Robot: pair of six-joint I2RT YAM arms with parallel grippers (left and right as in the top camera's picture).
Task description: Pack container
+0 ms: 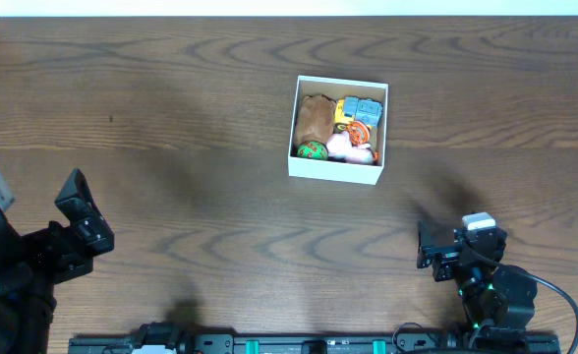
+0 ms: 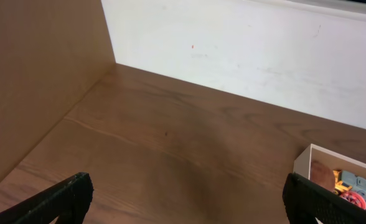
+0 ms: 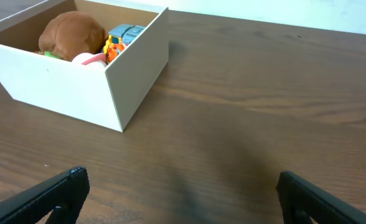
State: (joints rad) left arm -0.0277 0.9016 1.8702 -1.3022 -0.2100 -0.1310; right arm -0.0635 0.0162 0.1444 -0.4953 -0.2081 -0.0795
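The container (image 1: 333,169) sits toward 1 o'clock from the tabletop (image 1: 171,118) centre, with small toys (image 1: 317,118) inside. The left gripper (image 2: 186,190) at 8 o'clock and the right gripper (image 3: 182,183) at 4 o'clock gape wide, holding nothing.

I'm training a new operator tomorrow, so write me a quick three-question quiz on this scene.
1. True or false: the container is empty.
2. In the overhead view, the green ball sits in the container's: A) lower-left corner B) upper-right corner C) centre.
3. Fill in: the left pincer and right pincer are both ___.
Key: 1 false; 2 A; 3 open.
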